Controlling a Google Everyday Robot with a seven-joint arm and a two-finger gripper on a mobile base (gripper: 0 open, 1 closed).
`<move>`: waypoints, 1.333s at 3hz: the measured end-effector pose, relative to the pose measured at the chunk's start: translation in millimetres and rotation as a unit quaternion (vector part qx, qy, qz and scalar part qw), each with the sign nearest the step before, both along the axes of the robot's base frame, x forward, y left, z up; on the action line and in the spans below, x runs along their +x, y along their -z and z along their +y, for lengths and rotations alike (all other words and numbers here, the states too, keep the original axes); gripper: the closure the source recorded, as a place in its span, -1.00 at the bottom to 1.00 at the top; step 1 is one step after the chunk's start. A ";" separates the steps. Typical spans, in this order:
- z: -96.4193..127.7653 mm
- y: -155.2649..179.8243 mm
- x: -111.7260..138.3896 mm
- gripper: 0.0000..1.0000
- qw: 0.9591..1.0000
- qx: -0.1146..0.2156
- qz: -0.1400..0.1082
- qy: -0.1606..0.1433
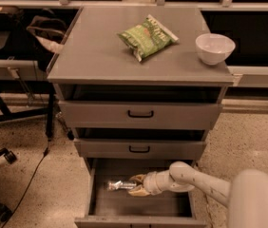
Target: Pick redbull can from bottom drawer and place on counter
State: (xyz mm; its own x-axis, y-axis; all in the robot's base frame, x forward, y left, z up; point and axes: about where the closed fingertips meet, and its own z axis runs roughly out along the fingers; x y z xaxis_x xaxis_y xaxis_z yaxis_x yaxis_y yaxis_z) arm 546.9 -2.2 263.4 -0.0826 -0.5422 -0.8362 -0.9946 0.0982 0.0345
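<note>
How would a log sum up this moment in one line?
gripper: closed, inside bottom drawer, at end of redbull can | can: held above drawer floor | counter: can not there yet

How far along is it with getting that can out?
The bottom drawer is open: done. The tool is down inside it, holding the redbull can above the drawer floor. Left: lifting it out and setting it on the counter.

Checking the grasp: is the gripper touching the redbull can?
Yes. The camera view shows the gripper inside the bottom drawer, closed on one end of the redbull can.
</note>
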 end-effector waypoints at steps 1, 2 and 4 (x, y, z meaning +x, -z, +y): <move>-8.8 -49.7 -1.5 1.00 0.997 -0.012 -0.058 0.044; -2.7 -77.1 -21.3 1.00 0.993 -0.026 -0.093 0.074; 5.2 -98.5 -28.5 1.00 0.983 -0.041 -0.130 0.121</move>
